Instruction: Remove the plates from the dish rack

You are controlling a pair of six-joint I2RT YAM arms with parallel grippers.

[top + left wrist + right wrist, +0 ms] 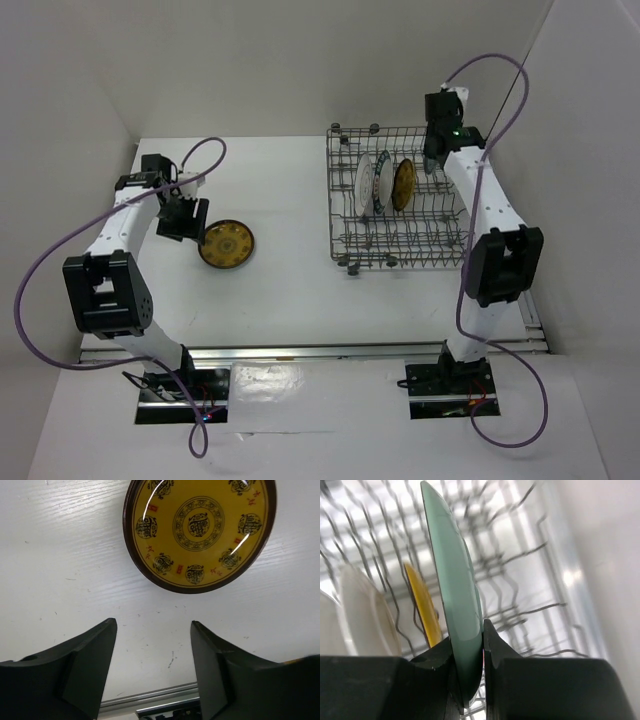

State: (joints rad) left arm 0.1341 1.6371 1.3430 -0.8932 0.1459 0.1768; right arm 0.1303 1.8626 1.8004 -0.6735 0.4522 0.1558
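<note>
1. Teal plate [452,590] is upright at the rack [520,560], its rim pinched between the right gripper's [468,645] nearly closed jaws.
2. Probably stiff, glazed, slippery, breakable: hold deep on the rim.
3. Left gripper [153,625] gapes wide, empty; yellow plate [199,525] lies flat just beyond its fingertips.

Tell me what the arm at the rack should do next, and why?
Probably lift the teal plate straight up from the dish rack: the right jaws are shut on its rim, with tines and a yellow plate close beside it, so pulling sideways might snag.
</note>
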